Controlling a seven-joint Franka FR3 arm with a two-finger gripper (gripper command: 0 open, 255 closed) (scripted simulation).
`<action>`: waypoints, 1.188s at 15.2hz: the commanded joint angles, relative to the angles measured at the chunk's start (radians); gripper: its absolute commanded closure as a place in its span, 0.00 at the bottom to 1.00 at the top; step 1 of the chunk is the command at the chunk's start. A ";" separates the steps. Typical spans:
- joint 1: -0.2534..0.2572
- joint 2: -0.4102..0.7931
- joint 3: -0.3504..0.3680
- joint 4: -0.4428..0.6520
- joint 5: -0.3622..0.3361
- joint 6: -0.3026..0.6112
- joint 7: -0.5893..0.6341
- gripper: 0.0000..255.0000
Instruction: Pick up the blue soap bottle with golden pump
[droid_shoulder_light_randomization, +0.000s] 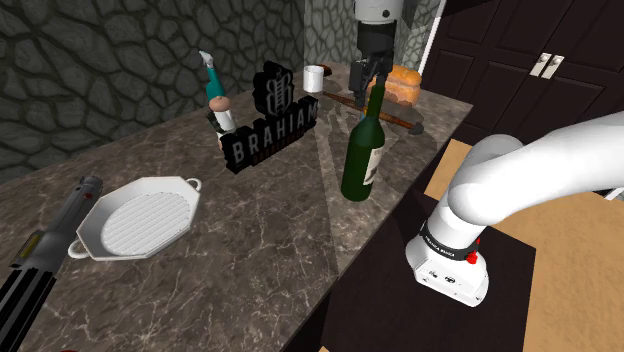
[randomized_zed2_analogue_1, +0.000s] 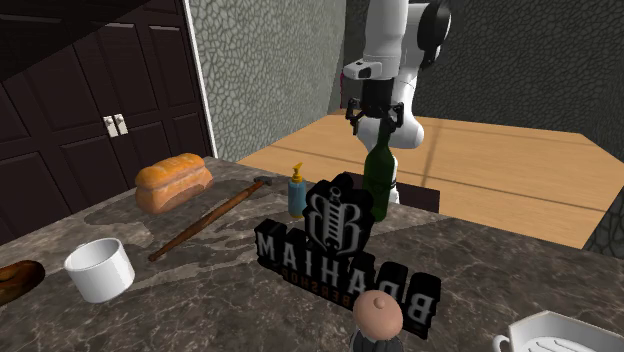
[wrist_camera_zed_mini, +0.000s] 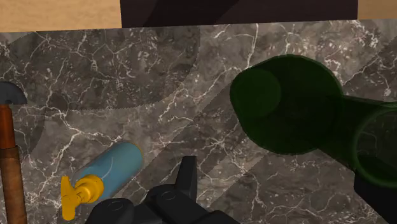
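The blue soap bottle (randomized_zed2_analogue_1: 296, 195) with a golden pump stands upright on the dark marble counter (randomized_zed2_analogue_1: 200, 300), just behind the black lettered sign (randomized_zed2_analogue_1: 345, 255). In the wrist view the soap bottle (wrist_camera_zed_mini: 109, 173) appears below the hand, between a hammer (wrist_camera_zed_mini: 9, 156) and a dark green wine bottle (wrist_camera_zed_mini: 299, 114). My gripper (droid_shoulder_light_randomization: 372, 80) hangs open beside the neck of the green bottle (droid_shoulder_light_randomization: 362, 150). From the second exterior view, the gripper (randomized_zed2_analogue_1: 376, 125) is above and to the right of the soap bottle and holds nothing.
A bread loaf (randomized_zed2_analogue_1: 175, 182), a wooden-handled hammer (randomized_zed2_analogue_1: 210, 222) and a white cup (randomized_zed2_analogue_1: 100, 268) lie further along the counter. A white grill pan (droid_shoulder_light_randomization: 140, 215), a small doll figure (droid_shoulder_light_randomization: 220, 108) and a dark cylindrical handle (droid_shoulder_light_randomization: 40, 255) sit toward the shoulder view's left.
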 joint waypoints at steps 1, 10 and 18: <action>0.000 0.000 0.000 0.000 0.000 0.000 0.000 0.00; -0.073 0.179 -0.170 0.036 -0.109 0.142 -0.182 0.00; -0.117 0.405 -0.308 0.150 -0.145 0.257 -0.341 0.00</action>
